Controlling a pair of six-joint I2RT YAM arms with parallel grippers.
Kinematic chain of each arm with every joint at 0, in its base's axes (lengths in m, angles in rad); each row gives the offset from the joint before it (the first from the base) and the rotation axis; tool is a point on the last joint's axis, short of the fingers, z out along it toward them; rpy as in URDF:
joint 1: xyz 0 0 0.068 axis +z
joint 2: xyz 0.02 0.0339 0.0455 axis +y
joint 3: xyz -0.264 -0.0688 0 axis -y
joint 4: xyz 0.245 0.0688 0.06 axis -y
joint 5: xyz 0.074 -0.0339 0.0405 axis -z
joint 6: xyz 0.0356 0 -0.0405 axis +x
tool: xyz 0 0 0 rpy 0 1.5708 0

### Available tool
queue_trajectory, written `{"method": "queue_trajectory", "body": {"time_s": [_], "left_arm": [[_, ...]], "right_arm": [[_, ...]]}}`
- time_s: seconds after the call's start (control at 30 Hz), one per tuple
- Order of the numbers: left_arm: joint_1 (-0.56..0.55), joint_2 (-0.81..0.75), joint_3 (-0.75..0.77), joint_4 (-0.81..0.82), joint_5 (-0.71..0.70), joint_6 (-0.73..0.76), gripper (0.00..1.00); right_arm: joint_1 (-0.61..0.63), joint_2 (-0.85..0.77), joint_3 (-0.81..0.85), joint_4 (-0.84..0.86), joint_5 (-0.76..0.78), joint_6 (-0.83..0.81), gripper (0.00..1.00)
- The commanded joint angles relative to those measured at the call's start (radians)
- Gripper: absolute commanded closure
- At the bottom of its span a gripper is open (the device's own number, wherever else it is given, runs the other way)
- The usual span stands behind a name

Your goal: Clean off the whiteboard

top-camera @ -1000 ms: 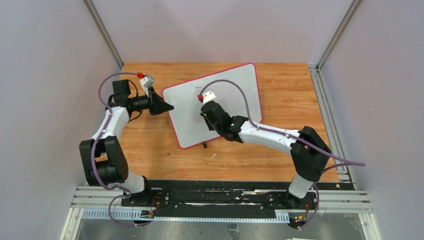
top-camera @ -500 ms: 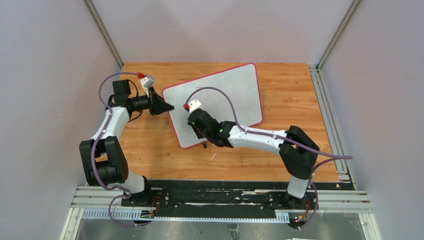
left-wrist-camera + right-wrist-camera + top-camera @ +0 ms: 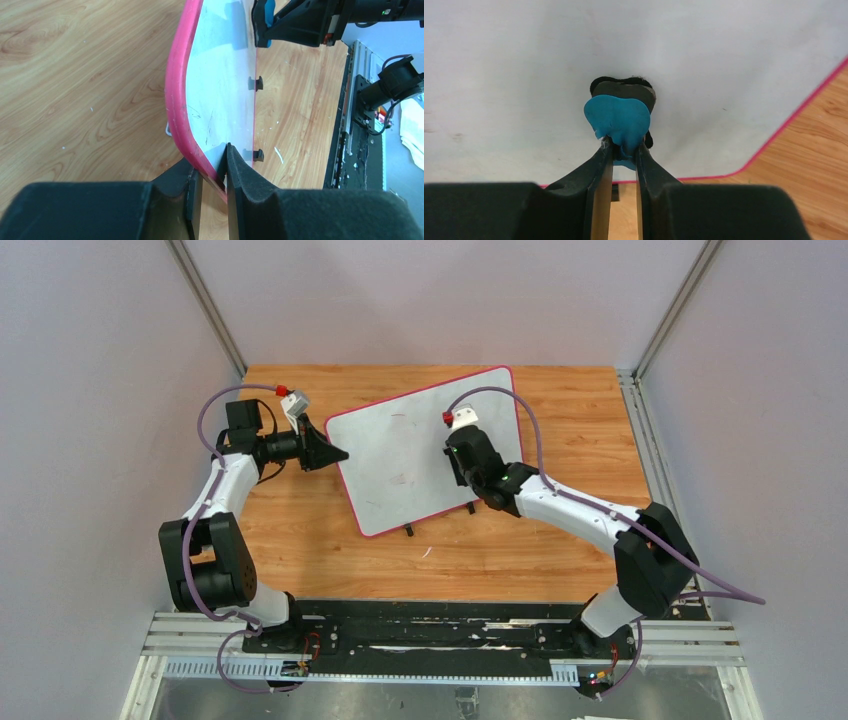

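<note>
Whiteboard [image 3: 400,440] is held tilted over the table [image 3: 560,540]: stiff, light, slick, I judge. Left gripper [image 3: 212,172] clamps its 9 o'clock rim (the sensible hold); right gripper [image 3: 624,150] pinches an eraser [image 3: 618,117] on it toward 3 o'clock.

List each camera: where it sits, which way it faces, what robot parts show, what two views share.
Top external: above, behind the bases, looking down on table and whiteboard; left arm and right arm show.
Left wrist: on its arm, looking along the left gripper clamped on the whiteboard's rim.
Right wrist: faces the whiteboard past the right gripper pinching a blue eraser.
Shared: both wrist views show the eraser.
</note>
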Motion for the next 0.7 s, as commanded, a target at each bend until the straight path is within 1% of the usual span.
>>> {"method": "queue_trajectory", "body": {"time_s": [0.0, 0.1, 0.23, 0.47, 0.67], "left_arm": [[-0.002, 0.006, -0.005, 0.012, -0.108, 0.103, 1.0], [-0.001, 0.012, -0.003, 0.015, -0.108, 0.099, 1.0], [-0.002, 0.004, -0.006, 0.011, -0.111, 0.104, 1.0], [-0.002, 0.002, -0.005, 0.017, -0.107, 0.096, 1.0], [-0.002, -0.009, -0.011, 0.013, -0.107, 0.102, 1.0]], "right_arm": [[-0.035, -0.084, -0.059, -0.002, 0.027, -0.015, 0.99], [-0.036, -0.08, -0.068, 0.03, -0.034, 0.0, 0.99], [-0.009, -0.011, -0.011, 0.015, -0.094, 0.05, 0.99], [0.177, 0.154, 0.125, 0.032, -0.091, 0.073, 0.99], [0.284, 0.275, 0.265, 0.02, -0.112, 0.075, 0.99]]}}
